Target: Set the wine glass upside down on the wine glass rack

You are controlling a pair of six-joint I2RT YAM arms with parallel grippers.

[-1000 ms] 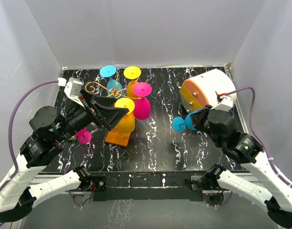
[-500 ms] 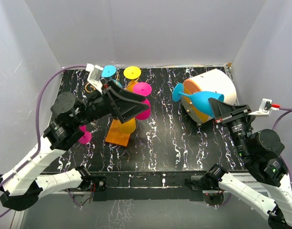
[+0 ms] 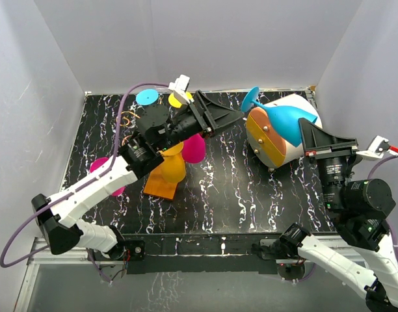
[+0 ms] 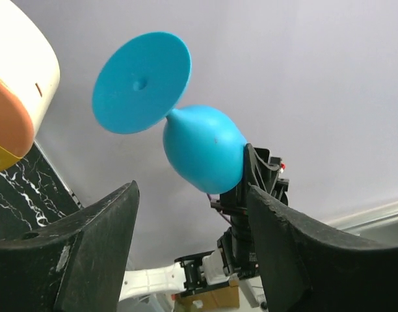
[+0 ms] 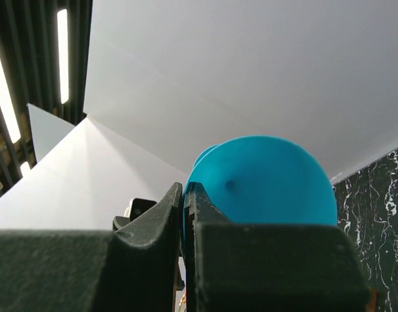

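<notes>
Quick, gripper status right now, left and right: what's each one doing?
Left gripper: open, holding nothing.
Right gripper: shut on the bright blue stemmed wine glass.

Far wall (image 3: 218,45): plain, pale grey-white.
Left wall (image 3: 30,97), right wall (image 3: 371,58): same pale panels, closing in the table.
Table (image 3: 231,188): black top with white marble veining.
Light: bright ceiling strips (image 5: 0,91) between dark slats.

Top overhead; wrists tilt upward, share blue glass (image 4: 205,156).
</notes>
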